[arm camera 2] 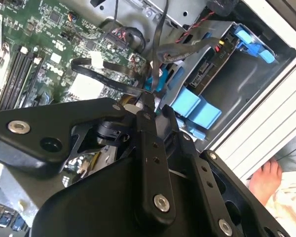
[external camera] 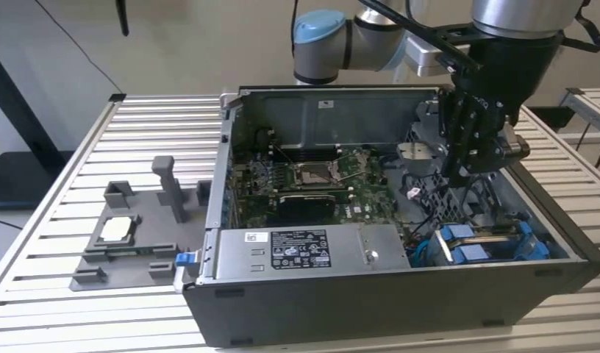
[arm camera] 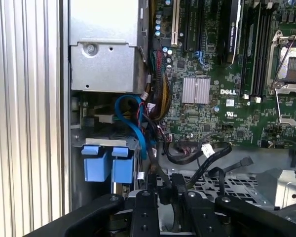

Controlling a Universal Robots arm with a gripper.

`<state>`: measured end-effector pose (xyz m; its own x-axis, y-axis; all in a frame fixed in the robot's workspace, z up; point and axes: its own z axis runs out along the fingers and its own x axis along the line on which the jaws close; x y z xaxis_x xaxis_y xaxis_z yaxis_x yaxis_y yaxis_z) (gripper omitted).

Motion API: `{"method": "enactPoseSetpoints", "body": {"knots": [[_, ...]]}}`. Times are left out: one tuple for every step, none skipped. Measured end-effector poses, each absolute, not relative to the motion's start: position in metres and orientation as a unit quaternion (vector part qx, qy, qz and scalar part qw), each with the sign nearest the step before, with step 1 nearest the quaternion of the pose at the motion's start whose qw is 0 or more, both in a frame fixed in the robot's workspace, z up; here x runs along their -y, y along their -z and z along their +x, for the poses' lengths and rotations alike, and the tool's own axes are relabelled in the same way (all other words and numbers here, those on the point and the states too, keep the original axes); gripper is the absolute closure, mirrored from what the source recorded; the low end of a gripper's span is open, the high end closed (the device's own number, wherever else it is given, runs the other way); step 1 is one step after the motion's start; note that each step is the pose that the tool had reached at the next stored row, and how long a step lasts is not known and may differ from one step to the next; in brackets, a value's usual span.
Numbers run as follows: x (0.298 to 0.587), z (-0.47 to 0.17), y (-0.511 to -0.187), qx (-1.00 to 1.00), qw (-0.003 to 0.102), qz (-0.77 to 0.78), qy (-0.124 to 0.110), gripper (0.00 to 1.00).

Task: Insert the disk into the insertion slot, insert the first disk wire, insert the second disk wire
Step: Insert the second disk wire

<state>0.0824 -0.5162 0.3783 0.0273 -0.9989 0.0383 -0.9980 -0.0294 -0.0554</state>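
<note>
Exterior view first: my black tool hangs inside the open dark grey computer case on the silver slatted counter, near the grey drive-bay insertion slot. The silver-grey disk in its bright blue carrier sits in that slot, blue tabs showing.

Second wrist view: the tool is just beside a black looped cable, with the disk close by.

First wrist view: the tool sits near that cable and the disk. The tool is slightly open.
</note>
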Motion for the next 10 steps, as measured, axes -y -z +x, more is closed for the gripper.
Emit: {"method": "enactPoseSetpoints", "body": {"knots": [[0.5158,0.0824,-0.3782,-0.697,0.007,-0.717,0.033,0.75],[0.5158,0.0824,-0.3782,-0.697,0.007,-0.717,0.034,0.82],[0.5158,0.0824,-0.3782,-0.697,0.007,-0.717,0.034,0.82],[0.5158,0.0824,-0.3782,-0.697,0.007,-0.717,0.034,0.82],[0.5158,0.0823,-0.3781,-0.697,0.007,-0.717,0.034,0.85],[0.5158,0.0823,-0.3781,-0.697,0.007,-0.717,0.034,0.85],[0.5158,0.0823,-0.3781,-0.697,0.007,-0.717,0.034,0.85],[0.5158,0.0823,-0.3781,-0.697,0.007,-0.717,0.034,0.85],[0.5158,0.0823,-0.3781,-0.697,0.007,-0.717,0.034,0.85],[0.5158,0.0823,-0.3781,-0.697,0.007,-0.717,0.034,0.85]]}}
